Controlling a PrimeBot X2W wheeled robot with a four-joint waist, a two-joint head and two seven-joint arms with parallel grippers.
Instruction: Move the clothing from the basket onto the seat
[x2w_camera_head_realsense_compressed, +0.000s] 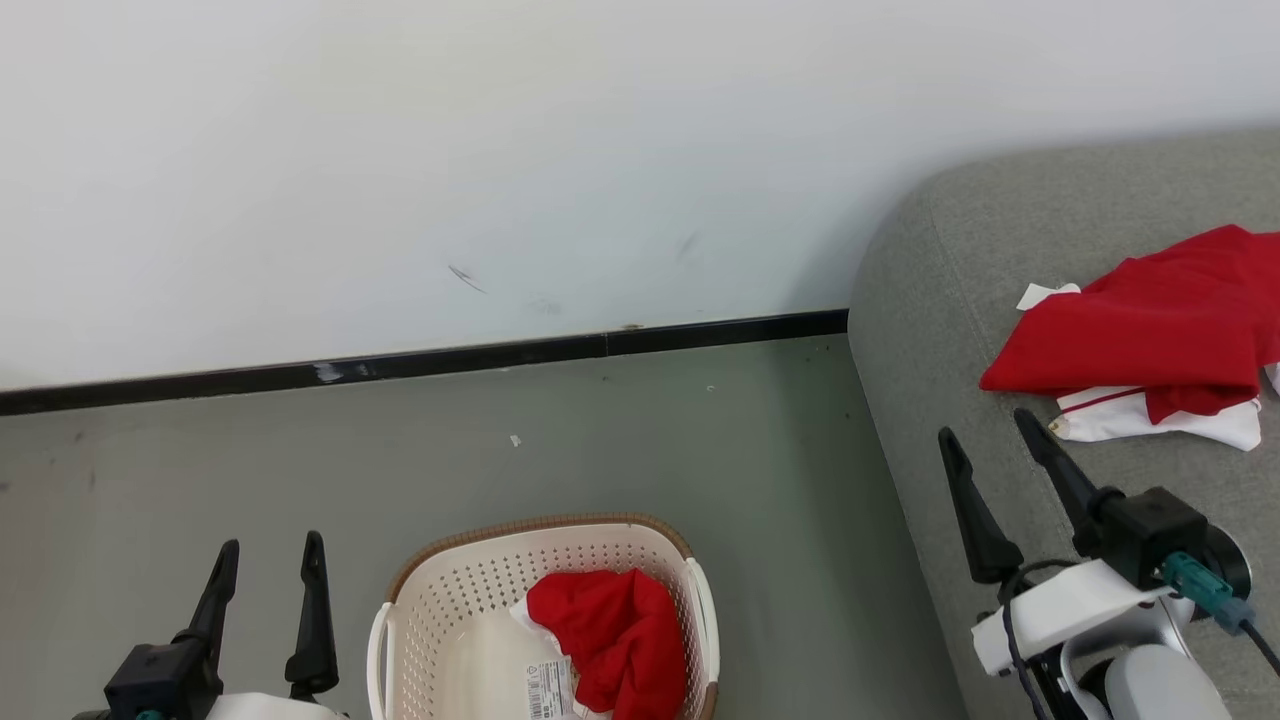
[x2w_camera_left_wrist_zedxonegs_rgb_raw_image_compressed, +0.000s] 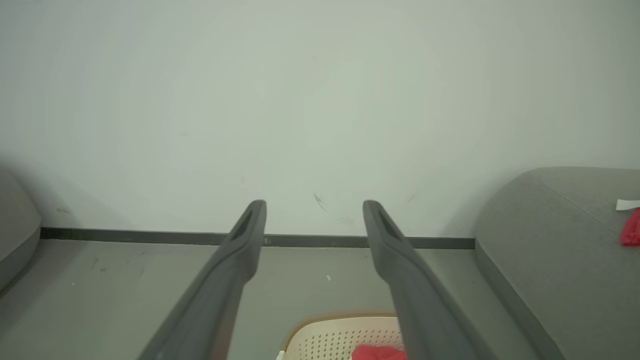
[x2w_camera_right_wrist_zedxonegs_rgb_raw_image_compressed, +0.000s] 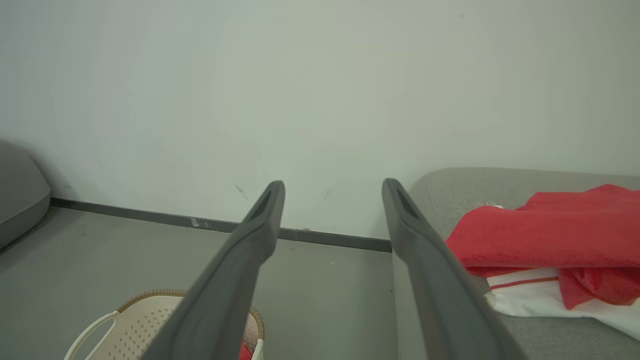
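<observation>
Head view has the right gripper spread wide and empty above the front edge of the grey sofa, just short of the red-and-white garment lying crumpled on the cushion, so half the job looks still to do. The left gripper is likewise parted and holds nothing, hovering over the floor just beside the cream perforated basket. Inside that basket lies the second red garment, bunched against its right wall, and I judge it is already in place.
</observation>
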